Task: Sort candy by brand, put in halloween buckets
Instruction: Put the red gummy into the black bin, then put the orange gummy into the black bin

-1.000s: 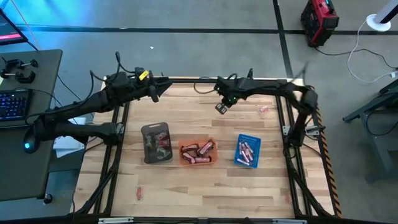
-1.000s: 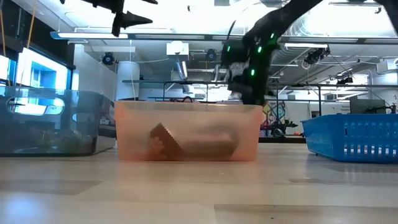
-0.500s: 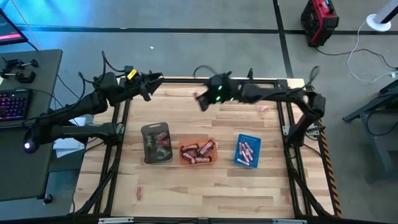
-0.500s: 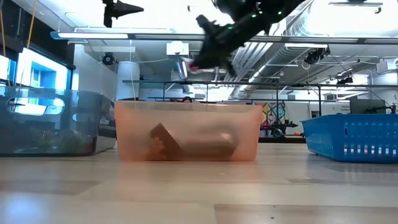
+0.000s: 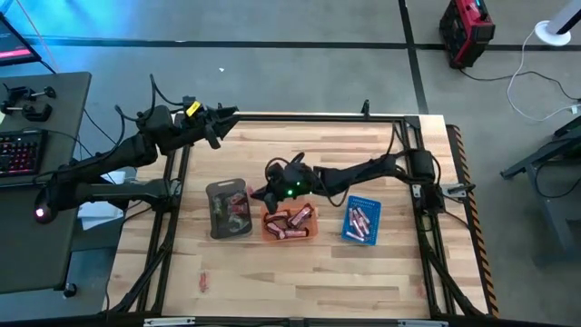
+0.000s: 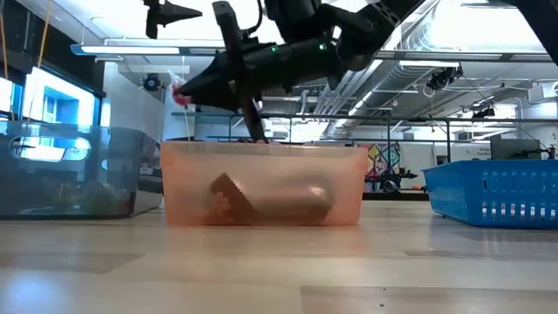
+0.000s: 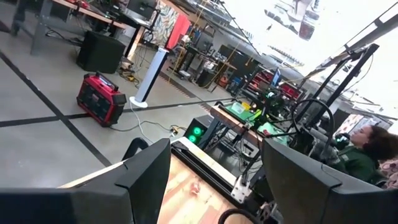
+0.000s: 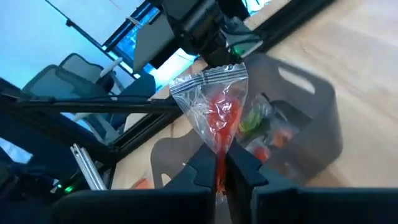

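Above the grey bucket (image 5: 227, 208), right gripper (image 8: 220, 167) clamping a red candy packet (image 8: 214, 111), left gripper (image 7: 214, 180) wide apart.

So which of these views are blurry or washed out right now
Low view: the orange bucket close to the lens is soft, its candy smeared, and the ceiling lights are glaring. Right wrist view: the dark grey bucket is blurred, the wrapped candy in the right gripper sharper. Left wrist view: sky blown out. High view: evenly lit.

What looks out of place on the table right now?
Two loose candies lie outside the buckets: one pink piece near the table's far right edge, and one red piece near the front left. The three buckets sit in a straight row. The right end effector grips a clear-wrapped red candy by the grey bucket.
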{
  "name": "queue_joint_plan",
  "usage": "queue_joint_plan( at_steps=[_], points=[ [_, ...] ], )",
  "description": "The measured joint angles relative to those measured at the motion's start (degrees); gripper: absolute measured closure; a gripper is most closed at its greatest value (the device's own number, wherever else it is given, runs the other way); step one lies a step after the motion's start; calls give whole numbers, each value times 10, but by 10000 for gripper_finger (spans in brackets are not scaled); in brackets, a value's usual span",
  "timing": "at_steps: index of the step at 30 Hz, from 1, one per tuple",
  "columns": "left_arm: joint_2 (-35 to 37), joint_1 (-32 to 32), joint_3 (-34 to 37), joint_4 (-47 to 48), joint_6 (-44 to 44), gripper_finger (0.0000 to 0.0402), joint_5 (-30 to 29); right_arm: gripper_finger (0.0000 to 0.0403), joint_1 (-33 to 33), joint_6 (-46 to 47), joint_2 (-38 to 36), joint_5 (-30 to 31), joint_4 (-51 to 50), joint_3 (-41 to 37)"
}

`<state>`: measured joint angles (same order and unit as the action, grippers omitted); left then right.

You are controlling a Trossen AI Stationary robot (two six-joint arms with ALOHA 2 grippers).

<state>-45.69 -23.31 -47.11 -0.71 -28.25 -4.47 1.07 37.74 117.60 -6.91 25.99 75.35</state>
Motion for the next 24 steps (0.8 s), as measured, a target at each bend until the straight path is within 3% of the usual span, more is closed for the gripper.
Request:
queue_joint_plan(
  at_steps=[6,10,18,24],
  points=[
    [0,0,0,1,0,161,0,374,-15,22,16,3,-3,8],
    [0,0,0,4,-1,161,0,325,-24,-18,47,-9,-51,89],
    [0,2,0,3,-48,161,12,262,-16,-137,157,-55,-300,349],
    [0,3,0,-23,-86,161,15,245,-11,-248,174,-58,-457,427]
  ],
)
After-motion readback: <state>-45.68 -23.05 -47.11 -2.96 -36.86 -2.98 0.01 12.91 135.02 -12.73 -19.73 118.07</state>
